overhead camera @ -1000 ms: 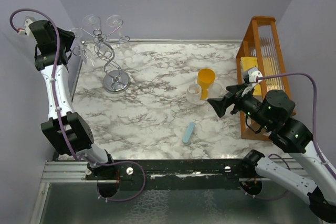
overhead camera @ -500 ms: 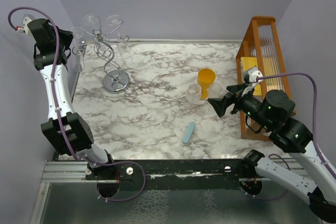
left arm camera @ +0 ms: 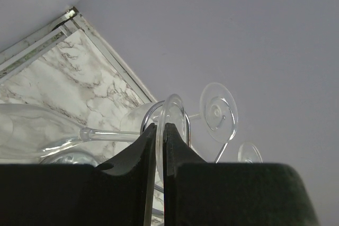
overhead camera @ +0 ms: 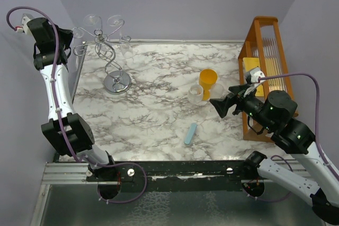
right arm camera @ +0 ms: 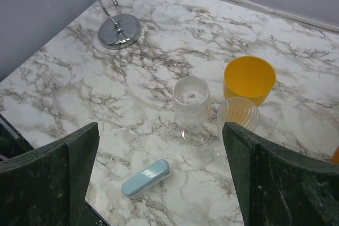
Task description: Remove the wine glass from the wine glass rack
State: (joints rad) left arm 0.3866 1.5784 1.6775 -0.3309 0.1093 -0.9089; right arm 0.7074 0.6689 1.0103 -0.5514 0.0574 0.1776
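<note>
Clear wine glass [left arm camera: 47, 130] hangs upside down, its round foot held edge-on between the fingers [left arm camera: 132, 157] of the left gripper [left arm camera: 160, 128]. The silvery wine glass rack [overhead camera: 117, 81] curls just beyond the fingertips.

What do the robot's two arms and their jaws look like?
Both the left arm and right arm have white links between chunky black joint housings. A thin purple cable loops along each one. Small green lights glow on the right arm. The jaws are black, blunt, flat-sided wedges.

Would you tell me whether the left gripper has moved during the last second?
Yes: the left gripper, shut on the wine glass, drew slightly up, away from the unmoved wine glass rack.
</note>
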